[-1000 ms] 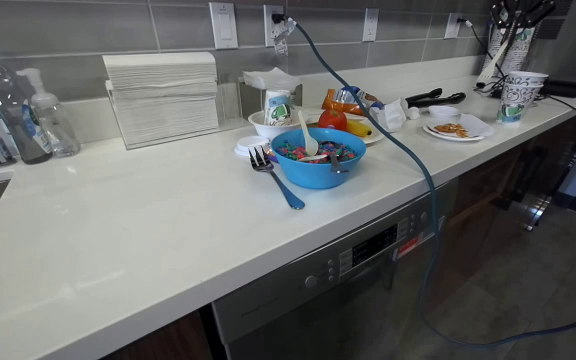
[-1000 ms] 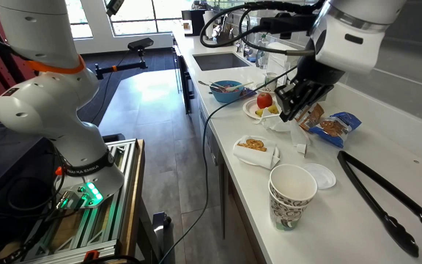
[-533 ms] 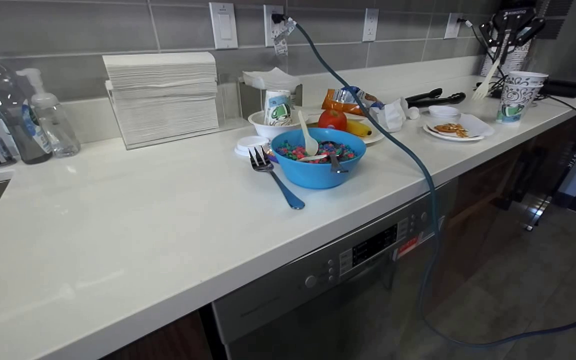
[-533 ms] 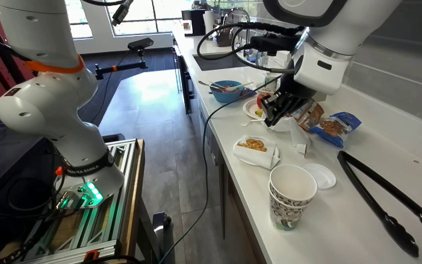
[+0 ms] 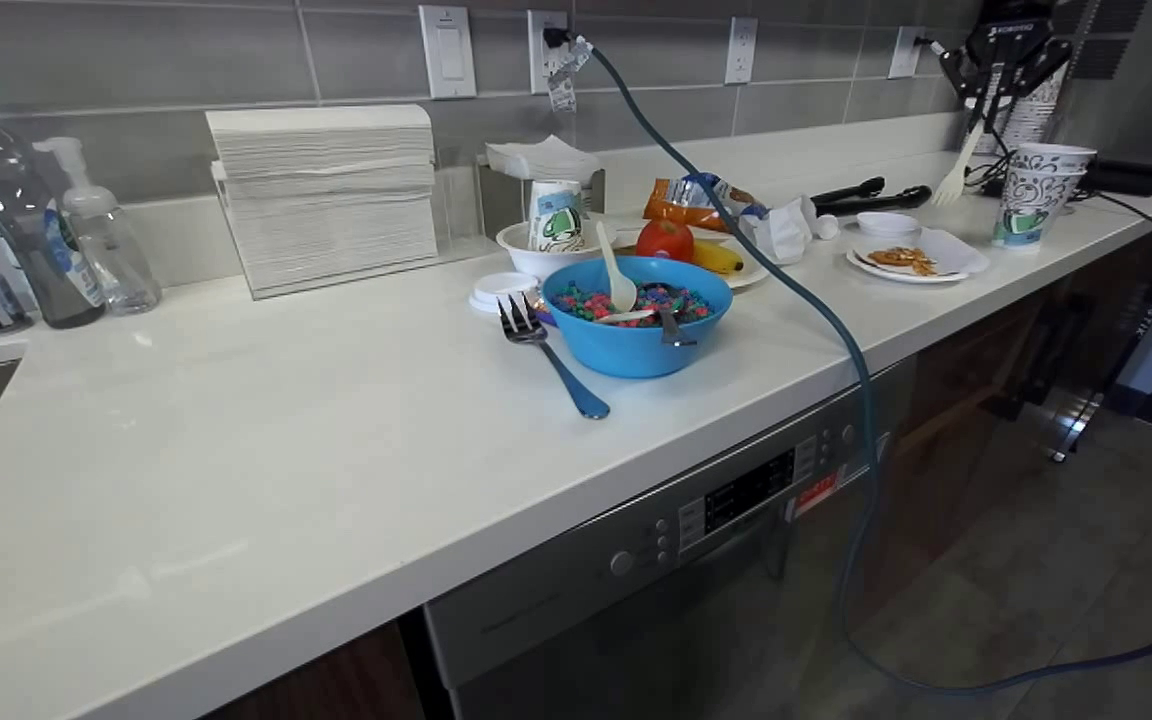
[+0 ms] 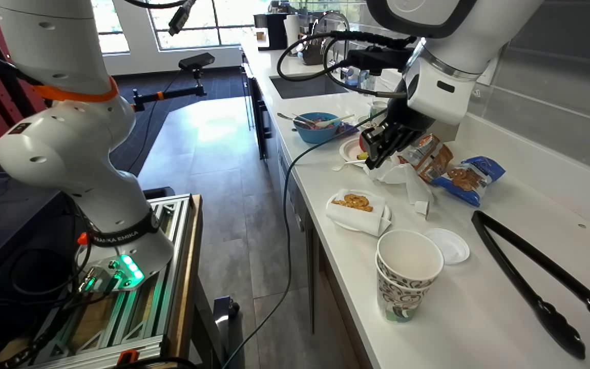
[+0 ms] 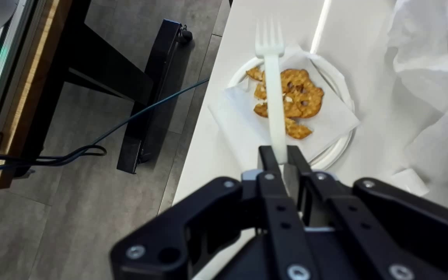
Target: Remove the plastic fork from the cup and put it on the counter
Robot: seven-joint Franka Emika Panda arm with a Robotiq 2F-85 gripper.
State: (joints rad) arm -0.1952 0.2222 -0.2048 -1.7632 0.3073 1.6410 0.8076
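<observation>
The whitish plastic fork [image 7: 273, 97] is in my gripper [image 7: 281, 154], whose fingers are shut on the end of its handle. In the wrist view its tines point away from the gripper, over a plate of broken cookie. The fork also shows in both exterior views [image 5: 956, 172] [image 6: 349, 165], hanging tines down and tilted in an exterior view, above the white counter [image 5: 316, 430]. The gripper shows in both exterior views too [image 5: 986, 115] [image 6: 372, 154]. The small plain whitish cup is on the counter near the cookie plate.
The cookie plate [image 6: 384, 218] is near the front edge. Stacked paper cups [image 6: 402, 277], a white lid [image 6: 448, 246], black tongs [image 6: 505, 271], crumpled napkins [image 6: 413, 187] and snack bags [image 6: 469, 179] lie around. A blue bowl [image 5: 636, 345] and a cable [image 5: 836, 330] are farther along.
My gripper, shut on the fork throughout, has moved left in both exterior views and somewhat lower. The fork's tines, hidden in an exterior view a second ago, now show there.
</observation>
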